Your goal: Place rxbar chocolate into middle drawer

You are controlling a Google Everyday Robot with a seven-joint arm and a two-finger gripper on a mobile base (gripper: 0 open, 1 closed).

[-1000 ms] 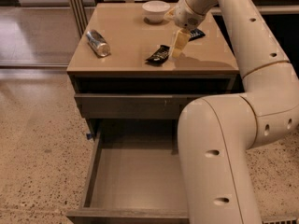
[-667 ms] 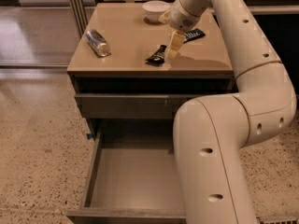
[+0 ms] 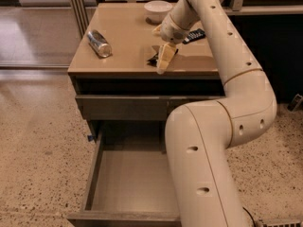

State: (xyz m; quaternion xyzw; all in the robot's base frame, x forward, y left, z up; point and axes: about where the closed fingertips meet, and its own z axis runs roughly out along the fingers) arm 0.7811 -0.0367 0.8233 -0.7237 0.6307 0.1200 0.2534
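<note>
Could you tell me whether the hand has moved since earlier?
Yes. Against the bowl, the hand moved left and nearer the camera, over the rxbar chocolate.

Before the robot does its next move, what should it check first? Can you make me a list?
1. Claw right at the small crinkled black snack-bar wrapper on the tan wooden cabinet top: ok.
2. Claw really gripping that wrapper: not yet, it is open.
3. Wide grey-brown wooden drawer pulled out: ok.
4. Room on the drawer's floor: ok where it shows; the cream robot arm hides one side.
5. Silver can and white bowl apart from the claw: ok.
6. Flatter black wrapper with white print lying apart from the claw, so no mix-up: ok.
</note>
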